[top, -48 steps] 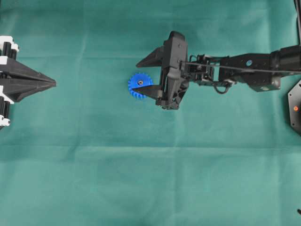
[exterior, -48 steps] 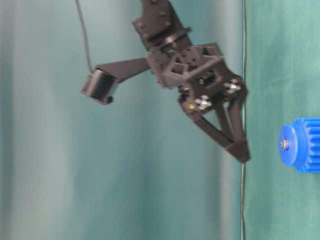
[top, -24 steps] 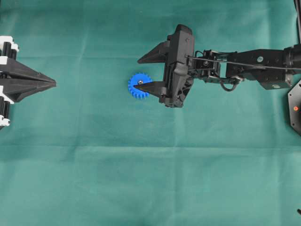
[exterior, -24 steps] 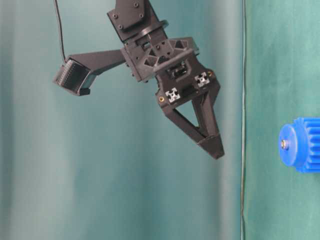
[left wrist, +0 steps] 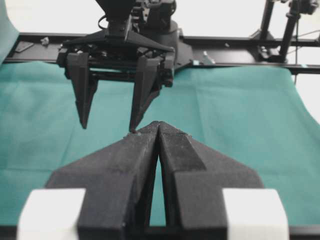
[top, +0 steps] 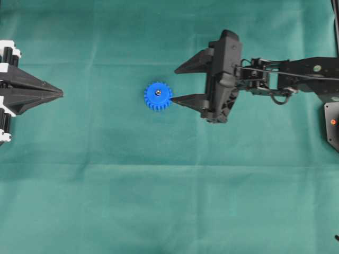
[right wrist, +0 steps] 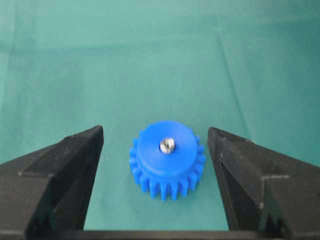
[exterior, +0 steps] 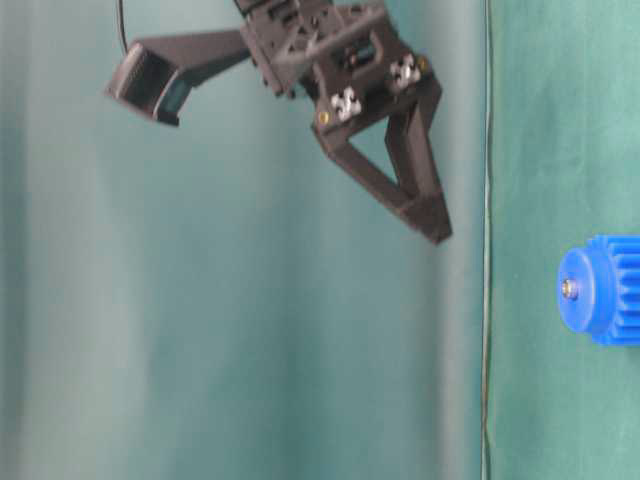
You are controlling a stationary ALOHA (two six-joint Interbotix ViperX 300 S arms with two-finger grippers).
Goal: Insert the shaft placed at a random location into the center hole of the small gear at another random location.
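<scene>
Blue small gear [top: 158, 96] flat on green surface [top: 159, 201], shaft [right wrist: 167, 145] seated in its hub. Right gripper [top: 174, 84] wide open, empty, just beside. Left gripper [top: 62, 93] closed, empty.

Matt blue plastic gear [right wrist: 167, 160], shiny metal shaft [right wrist: 167, 145]

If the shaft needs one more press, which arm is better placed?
Probably the right. Its open gripper hangs just beside the gear, where the shaft already sits in the hub. The left gripper is shut at the far edge.
</scene>
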